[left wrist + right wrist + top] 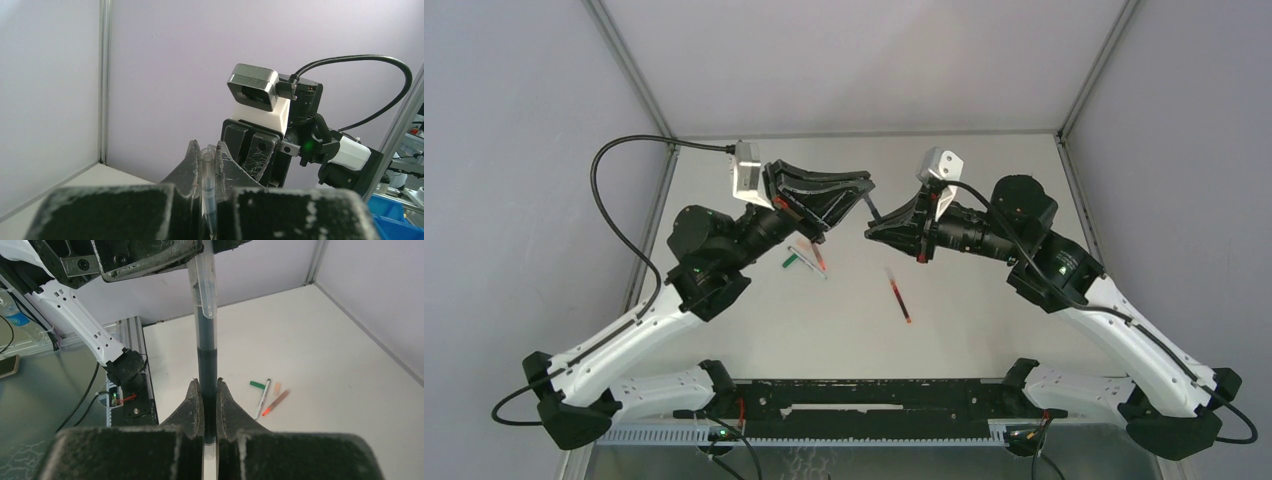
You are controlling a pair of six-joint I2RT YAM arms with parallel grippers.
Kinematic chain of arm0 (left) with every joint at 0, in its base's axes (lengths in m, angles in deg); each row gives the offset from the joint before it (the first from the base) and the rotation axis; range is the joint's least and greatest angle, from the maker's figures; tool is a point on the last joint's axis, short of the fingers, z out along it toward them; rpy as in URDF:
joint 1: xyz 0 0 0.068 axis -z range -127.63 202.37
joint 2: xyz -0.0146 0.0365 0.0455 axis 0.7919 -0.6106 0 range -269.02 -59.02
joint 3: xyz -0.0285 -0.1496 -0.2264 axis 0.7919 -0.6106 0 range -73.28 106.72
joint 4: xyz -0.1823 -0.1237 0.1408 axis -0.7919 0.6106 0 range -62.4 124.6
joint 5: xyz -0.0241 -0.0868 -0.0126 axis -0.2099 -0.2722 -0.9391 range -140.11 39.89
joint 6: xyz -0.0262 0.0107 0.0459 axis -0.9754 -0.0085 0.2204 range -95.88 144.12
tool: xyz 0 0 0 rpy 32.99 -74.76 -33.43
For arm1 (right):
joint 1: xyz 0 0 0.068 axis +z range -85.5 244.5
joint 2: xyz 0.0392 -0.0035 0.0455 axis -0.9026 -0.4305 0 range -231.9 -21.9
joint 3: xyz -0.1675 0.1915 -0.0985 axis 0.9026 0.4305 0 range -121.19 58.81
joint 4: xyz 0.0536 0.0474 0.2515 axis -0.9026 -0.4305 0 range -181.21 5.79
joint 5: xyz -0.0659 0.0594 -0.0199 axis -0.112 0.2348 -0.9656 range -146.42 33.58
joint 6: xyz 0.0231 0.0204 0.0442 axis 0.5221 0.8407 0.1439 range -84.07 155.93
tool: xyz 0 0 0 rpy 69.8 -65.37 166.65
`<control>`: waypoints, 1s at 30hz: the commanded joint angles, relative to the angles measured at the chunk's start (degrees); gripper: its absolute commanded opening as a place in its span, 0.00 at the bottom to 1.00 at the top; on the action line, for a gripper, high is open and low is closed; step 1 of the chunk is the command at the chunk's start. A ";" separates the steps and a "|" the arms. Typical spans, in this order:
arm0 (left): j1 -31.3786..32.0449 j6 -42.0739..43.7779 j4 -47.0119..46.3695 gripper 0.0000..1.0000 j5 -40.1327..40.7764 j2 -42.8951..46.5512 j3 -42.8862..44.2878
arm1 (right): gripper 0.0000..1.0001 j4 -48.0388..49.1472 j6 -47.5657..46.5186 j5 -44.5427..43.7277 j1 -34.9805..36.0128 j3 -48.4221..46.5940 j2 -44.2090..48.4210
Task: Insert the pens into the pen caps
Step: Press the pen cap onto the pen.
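Clear-barrelled black pen (206, 352) pinched in the closed right hand (208, 390); at its twelve o'clock the left hand (206, 155) clamps a clear pen cap (202, 285). Pen's tail is visible inside the grip.

The desk (984, 300) is showing a smooth, matt, pale surface. The black plastic fingers (192, 407) of the right claw (205, 387) are looking rough and scuffed with whitish scratches, and so is the left claw (206, 150). The pen (207, 347) is gleaming as glossy clear plastic over a dark core, and the pen cap (204, 282) is looking clear and smooth. At 1 o'clock from the left claw, a camera housing (253, 86) is showing dull grey metal.
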 commanded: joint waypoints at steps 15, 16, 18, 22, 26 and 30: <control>6.55 0.59 27.56 0.00 -23.80 -10.77 -9.22 | 0.00 27.07 -6.43 -6.41 -1.65 -15.62 -0.50; 6.76 0.49 27.47 0.00 -23.87 -10.99 -9.19 | 0.00 27.41 -6.00 -6.39 -1.63 -16.12 -0.91; 7.44 0.36 27.49 0.00 -24.06 -11.31 -9.17 | 0.00 28.22 -5.60 -6.30 -1.58 -17.16 -1.44; 8.09 0.35 27.45 0.00 -24.47 -12.18 -8.97 | 0.00 28.45 -5.79 -5.68 -1.57 -19.94 -2.23; 8.87 0.37 27.49 0.00 -24.91 -12.97 -8.76 | 0.00 27.44 -7.08 -4.91 -1.55 -23.66 -3.30; 9.12 0.78 27.82 0.00 -24.91 -13.19 -8.55 | 0.00 27.07 -8.97 -4.35 -1.40 -26.92 -4.52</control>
